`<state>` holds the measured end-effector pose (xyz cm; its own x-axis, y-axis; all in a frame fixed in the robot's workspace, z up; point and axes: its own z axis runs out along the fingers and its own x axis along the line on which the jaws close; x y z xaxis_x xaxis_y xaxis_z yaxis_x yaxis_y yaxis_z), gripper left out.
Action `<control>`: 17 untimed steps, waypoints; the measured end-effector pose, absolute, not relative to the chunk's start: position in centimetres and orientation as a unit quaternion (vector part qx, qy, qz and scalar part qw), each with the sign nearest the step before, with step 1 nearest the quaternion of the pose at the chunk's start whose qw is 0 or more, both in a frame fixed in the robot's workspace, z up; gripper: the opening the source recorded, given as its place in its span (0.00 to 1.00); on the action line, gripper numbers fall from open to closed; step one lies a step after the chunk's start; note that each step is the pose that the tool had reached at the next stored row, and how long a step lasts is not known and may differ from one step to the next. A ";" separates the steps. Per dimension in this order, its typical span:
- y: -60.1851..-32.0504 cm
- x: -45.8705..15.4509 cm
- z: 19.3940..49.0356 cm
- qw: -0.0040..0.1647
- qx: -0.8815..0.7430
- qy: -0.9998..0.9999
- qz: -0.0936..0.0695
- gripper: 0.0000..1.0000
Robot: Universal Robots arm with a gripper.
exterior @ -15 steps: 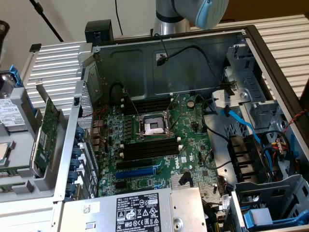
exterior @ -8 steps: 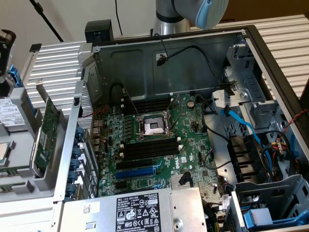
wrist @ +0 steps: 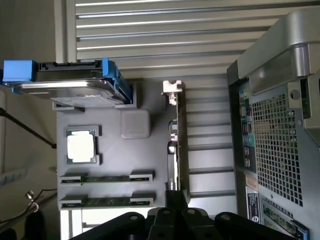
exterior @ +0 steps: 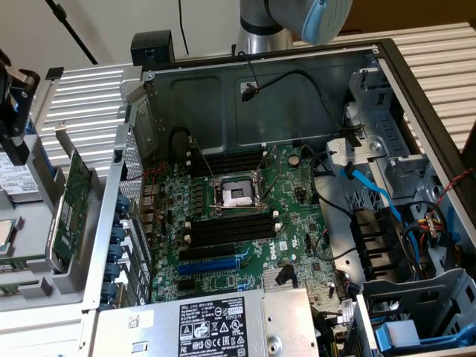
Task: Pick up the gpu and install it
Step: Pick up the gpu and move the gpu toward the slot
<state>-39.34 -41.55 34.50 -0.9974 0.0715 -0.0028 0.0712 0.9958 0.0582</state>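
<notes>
1. The gripper is hanging above a grey tray, and its black fingers are resting closed against each other.
2. Just beyond the fingers, the gpu is standing on its edge in a slot of this tray. Its silver bracket is pointing away from the fingers.
3. Further on the tray, two memory sticks are lying in parallel slots, a CPU is sitting in a square pocket, and a hard drive in a blue carrier is resting at the end.
4. In the exterior view, a power supply is lying at the lower middle, and the motherboard is lying behind it inside the open computer case.
5. The gpu is staying outside the case, at the exterior view's left.
6. The robot arm is rising at the top, behind the case.
</notes>
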 end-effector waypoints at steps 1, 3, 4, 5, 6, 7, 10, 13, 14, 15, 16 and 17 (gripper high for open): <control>-41.6 -39.3 34.2 0.002 0.036 0.999 0.030 0.11; -41.6 -39.3 33.9 0.002 0.036 0.999 0.031 0.11; -41.6 -39.3 33.7 0.002 0.036 0.999 0.032 0.11; -41.6 -39.3 33.6 0.002 0.036 0.999 0.032 0.11; -41.6 -39.3 33.5 0.002 0.036 0.999 0.032 0.11; -41.6 -39.3 33.4 0.002 0.036 0.999 0.033 0.11; -41.6 -39.3 33.0 0.002 0.036 0.999 0.033 0.24; -41.6 -39.3 32.4 0.002 0.036 0.999 0.034 0.31; -41.6 -39.3 32.2 0.002 0.036 0.999 0.034 0.31; -41.6 -39.3 32.0 0.002 0.036 0.999 0.034 0.31; -41.6 -39.3 31.8 0.002 0.036 0.999 0.034 0.31; -41.6 -39.3 31.6 0.002 0.036 0.999 0.035 0.31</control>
<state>-39.31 -41.60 31.64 -0.9974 0.0715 -0.0025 0.0711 0.9951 0.0693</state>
